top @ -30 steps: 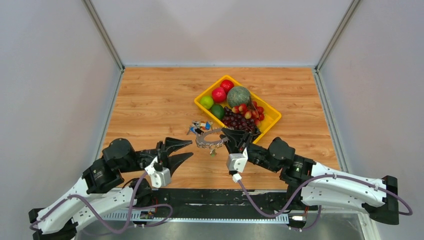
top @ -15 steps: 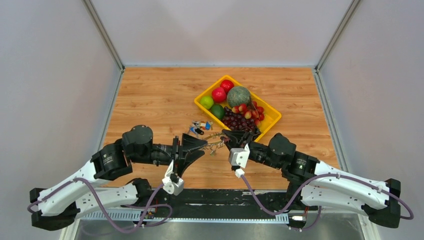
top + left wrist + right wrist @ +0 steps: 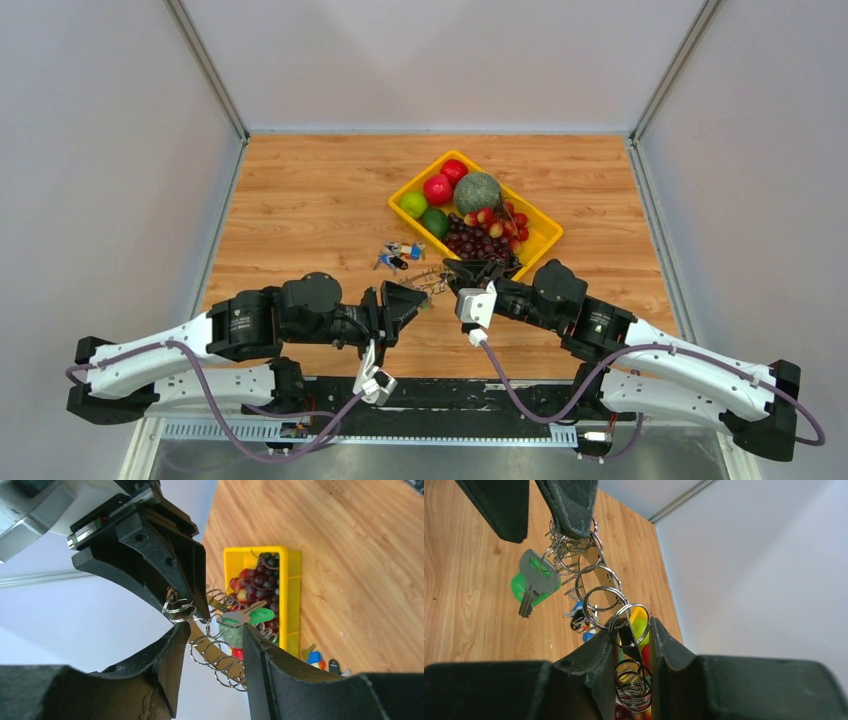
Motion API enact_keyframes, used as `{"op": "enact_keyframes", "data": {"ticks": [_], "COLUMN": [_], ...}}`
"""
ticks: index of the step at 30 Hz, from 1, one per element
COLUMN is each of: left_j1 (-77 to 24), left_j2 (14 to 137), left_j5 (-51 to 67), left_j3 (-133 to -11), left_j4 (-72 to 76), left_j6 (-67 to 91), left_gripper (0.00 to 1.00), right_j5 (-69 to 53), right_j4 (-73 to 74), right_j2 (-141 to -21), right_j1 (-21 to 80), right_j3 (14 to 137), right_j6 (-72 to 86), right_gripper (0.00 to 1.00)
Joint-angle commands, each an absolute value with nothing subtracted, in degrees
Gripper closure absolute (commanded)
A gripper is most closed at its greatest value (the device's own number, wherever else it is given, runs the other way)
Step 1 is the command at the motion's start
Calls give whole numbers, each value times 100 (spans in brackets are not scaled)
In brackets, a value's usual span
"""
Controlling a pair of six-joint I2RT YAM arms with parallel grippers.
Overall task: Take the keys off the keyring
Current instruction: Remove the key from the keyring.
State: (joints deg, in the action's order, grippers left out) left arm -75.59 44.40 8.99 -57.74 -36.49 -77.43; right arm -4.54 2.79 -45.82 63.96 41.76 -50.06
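Keyring (image 3: 430, 282): held up btwn the two arms, toward the near edge of the surface (image 3: 300, 200), just in front of the tray's near corner. Looks clear of the wood, not lying flat.

Right wrist view: a thin flat metal band w/ many small split rings strung along it, running from the R jaws up to the L jaws. One silver key (image 3: 536, 577) dangles from the rings at the L end, blade down. Green tag (image 3: 518, 589) sits right behind it, touching. Other keys: none made out in the wrist views, and the top view is too small to tell.

R jaws: nearly together, clamped on the keyring. Band + one split ring pinched btwn the pads, more rings bunched just below the pinch.

L jaws: apart, astride the keyring's other end. Left wrist view: rings fill the gap btwn the two fingers (image 3: 167, 665). Right wrist view: one L fingertip sits against the ring cluster, the other stands off to the side. Whether the pads press on metal: can't tell.

L and R tips are near each other, w/ only a short run of band btwn them.

Around:
- Small bunch w/ blue/red/black heads (image 3: 398, 256) lies flat on the surface, just left of and behind the keyring, apart from it.
- Yellow tray (image 3: 545, 250) sits diagonal, behind and to the right.
- In the tray: melon (image 3: 477, 191), two red fruits (image 3: 437, 188), lime (image 3: 413, 204), darker green fruit (image 3: 435, 222).
- Grapes (image 3: 480, 245) are at the tray end nearest the R jaws.
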Motion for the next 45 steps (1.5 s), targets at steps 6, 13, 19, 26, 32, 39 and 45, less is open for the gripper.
{"op": "enact_keyframes", "data": {"ticks": [6, 13, 19, 26, 32, 39, 45], "left_j1": [-7807, -7911, -7919, -7919, -7926, -7926, -7934], "left_j2": [4524, 4609, 4525, 4494, 4454, 4414, 4581], "left_j5": [-433, -1016, -1103, -1086, -1011, -904, -818], "left_j3": [-5521, -5401, -5329, -5316, -5303, -5334, -5572], "left_j4": [-3050, -2693, -2565, -2460, -2460, -2311, -2126], "left_j6": [-8501, -8789, -8851, -8783, -8761, -8501, -6789], "left_gripper": [48, 52, 56, 75, 86, 99, 100], "right_j5": [-836, -924, -1000, -1080, -1115, -1147, -1044], "right_j4": [-22, -22, -24, -23, -21, -18, -77], "right_j2": [-4579, -4569, -4562, -4578, -4562, -4603, -4748], "right_j1": [6281, 6229, 6163, 6123, 6095, 6091, 6098], "right_j3": [4518, 4477, 4450, 4454, 4447, 4447, 4182], "right_j6": [-4904, -4893, -4895, -4887, -4886, -4886, -4734], "right_gripper": [100, 100, 100, 100, 100, 100, 76]}}
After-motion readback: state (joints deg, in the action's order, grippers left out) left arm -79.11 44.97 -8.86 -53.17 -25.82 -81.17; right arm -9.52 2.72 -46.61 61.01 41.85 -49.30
